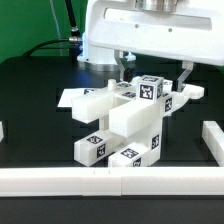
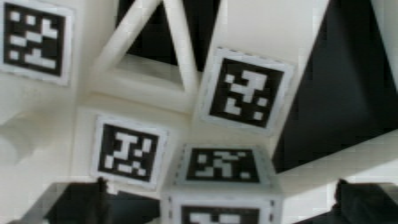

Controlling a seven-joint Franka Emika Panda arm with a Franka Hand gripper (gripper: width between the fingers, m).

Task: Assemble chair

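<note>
The chair (image 1: 118, 128) stands part-built in the middle of the black table. It is a blocky white stack of bars and cubes with black-and-white tags, and a flat slab (image 1: 85, 98) sticks out towards the exterior view's left. My gripper (image 1: 153, 70) hangs over its top tagged block (image 1: 149, 89), open, one finger on each side and nothing held. In the wrist view the tagged chair pieces (image 2: 240, 95) fill the picture. The dark fingers (image 2: 86, 205) show at the edge, with the gripper (image 2: 222, 208) straddling a tagged block and a gap beside the other finger.
A long plain white rail (image 1: 60, 180) runs along the table's front edge. A short white rail (image 1: 212, 138) stands at the exterior view's right. A small white bit (image 1: 2, 128) shows at the left edge. The robot's white body (image 1: 150, 25) looms behind.
</note>
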